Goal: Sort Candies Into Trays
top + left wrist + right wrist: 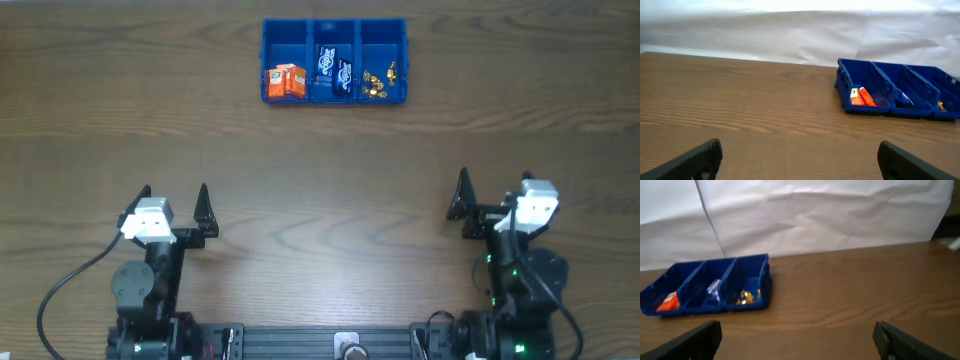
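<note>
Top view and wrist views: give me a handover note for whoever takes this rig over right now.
Left tool: open, empty, near its base.
Right tool: open, empty, near its base.
Blue tray, far side of table: orange candies in the left compartment, blue-wrapped candies in the middle, gold candies in the right.
Done: every candy in view lies in the tray, by kind.
Left: probably nothing.

No print on the candies (333,68) is legible.

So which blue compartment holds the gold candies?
The end compartment on the right arm's side, with gold candies; the middle holds blue packets, the other end orange ones.
</note>
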`<state>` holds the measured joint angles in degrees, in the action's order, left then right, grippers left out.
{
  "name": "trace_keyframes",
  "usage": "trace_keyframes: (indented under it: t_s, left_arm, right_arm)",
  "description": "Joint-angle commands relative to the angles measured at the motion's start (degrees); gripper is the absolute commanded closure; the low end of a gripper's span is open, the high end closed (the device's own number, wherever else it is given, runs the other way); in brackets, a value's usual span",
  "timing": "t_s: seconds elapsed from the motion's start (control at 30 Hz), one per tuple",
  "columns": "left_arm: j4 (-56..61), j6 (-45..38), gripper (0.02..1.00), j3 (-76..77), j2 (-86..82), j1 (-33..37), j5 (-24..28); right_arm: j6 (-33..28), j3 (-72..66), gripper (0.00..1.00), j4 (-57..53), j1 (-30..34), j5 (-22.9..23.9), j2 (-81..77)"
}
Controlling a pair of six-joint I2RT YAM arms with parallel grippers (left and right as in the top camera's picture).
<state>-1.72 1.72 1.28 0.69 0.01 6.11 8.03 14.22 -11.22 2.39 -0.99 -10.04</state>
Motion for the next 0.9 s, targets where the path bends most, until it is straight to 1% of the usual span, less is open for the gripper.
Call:
trace_keyframes:
  t_s: [0.03, 0.1, 0.3, 0.5, 0.67, 0.77, 0.9]
  left_arm:
    - [-2.1, 0.6, 0.020, -1.0, -0.3, 0.4, 1.2]
    - [-2.2, 0.6, 0.020, -1.0, -0.3, 0.4, 1.2]
    - [-2.1, 0.6, 0.020, -1.0, -0.3, 0.4, 1.2]
    - [-2.1, 0.6, 0.020, -1.0, -0.3, 0.4, 1.2]
    - [-2.1, 0.6, 0.023, -1.0, -0.3, 0.4, 1.2]
    - [-2.1, 0.6, 0.020, -1.0, -0.3, 0.4, 1.2]
    - [-2.1, 0.6, 0.020, -1.0, -0.3, 0.4, 1.2]
  right_arm:
    - [1.1, -4.4, 0.003, 0.4, 0.3, -1.7, 7.2]
    - [1.2, -5.6, 0.003, 0.5, 0.3, -1.7, 10.0]
    - [1.4, -7.0, 0.003, 4.5, -0.1, -2.1, 9.9]
    - [2.2, -13.4, 0.003, 14.7, -0.2, -2.1, 9.9]
    - [2.4, -13.8, 0.003, 11.6, -0.2, -2.1, 9.9]
    - [2.4, -13.8, 0.003, 6.7, -0.2, -2.1, 9.9]
    - [2.4, -13.8, 0.003, 6.7, 0.0, -2.1, 9.9]
